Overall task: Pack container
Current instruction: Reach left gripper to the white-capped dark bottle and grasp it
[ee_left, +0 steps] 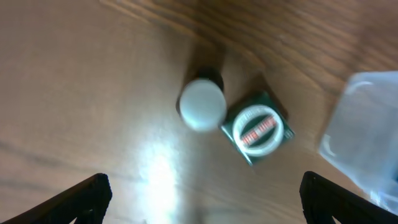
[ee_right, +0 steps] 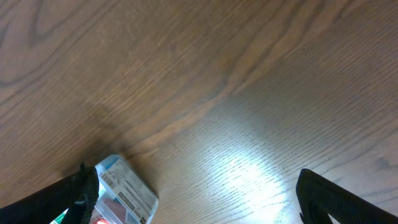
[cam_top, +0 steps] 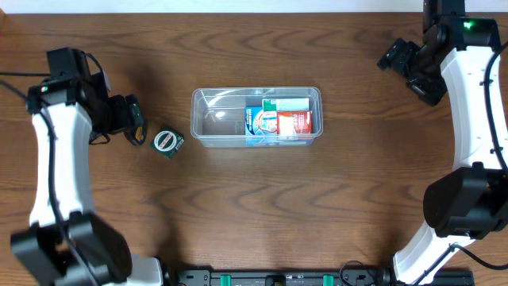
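The clear plastic container (cam_top: 195, 119) sits mid-table. Its right half holds several small boxes: a blue and white one (cam_top: 257, 121), a red and white one (cam_top: 295, 122) and a green-topped one (cam_top: 286, 104). Its left half is bare. A small green box (cam_top: 167, 142) lies on the table left of the container. In the left wrist view it (ee_left: 258, 127) lies beside a dark bottle with a white cap (ee_left: 203, 104). My left gripper (cam_top: 135, 121) (ee_left: 205, 202) is open and empty above them. My right gripper (cam_top: 405, 63) (ee_right: 199, 199) is open and empty, far right of the container.
The table is dark wood. The container's corner (ee_left: 367, 130) shows at the right edge of the left wrist view. The container's end with a box label (ee_right: 127, 190) shows at the lower left of the right wrist view.
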Robot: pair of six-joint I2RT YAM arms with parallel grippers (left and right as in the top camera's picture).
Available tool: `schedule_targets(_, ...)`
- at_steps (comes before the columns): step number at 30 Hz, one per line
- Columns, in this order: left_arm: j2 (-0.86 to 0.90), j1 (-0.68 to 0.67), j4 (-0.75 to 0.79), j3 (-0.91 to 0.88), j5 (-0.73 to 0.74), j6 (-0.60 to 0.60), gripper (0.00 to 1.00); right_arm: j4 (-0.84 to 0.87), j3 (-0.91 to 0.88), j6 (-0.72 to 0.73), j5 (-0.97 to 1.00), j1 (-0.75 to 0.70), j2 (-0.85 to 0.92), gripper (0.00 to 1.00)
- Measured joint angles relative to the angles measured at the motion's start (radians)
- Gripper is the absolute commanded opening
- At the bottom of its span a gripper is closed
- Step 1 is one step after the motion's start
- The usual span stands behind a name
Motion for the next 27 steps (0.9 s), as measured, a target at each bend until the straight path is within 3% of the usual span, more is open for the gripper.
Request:
schedule_targets(8, 0.137, 0.013, 0.121, 0.0, -0.005, 0.052, 1.0, 0.0, 0.0, 0.0, 0.0, 0.0, 0.0, 0.99)
schedule_targets(20, 0.217, 0.013, 0.198, 0.0, -0.004, 0.079, 0.52, 0.0, 0.0, 0.0, 0.0, 0.0, 0.0, 0.99)
schedule_targets(27, 0.218, 0.013, 0.193, 0.0, -0.003, 0.075, 0.38, 0.0, 0.0, 0.0, 0.0, 0.0, 0.0, 0.99)
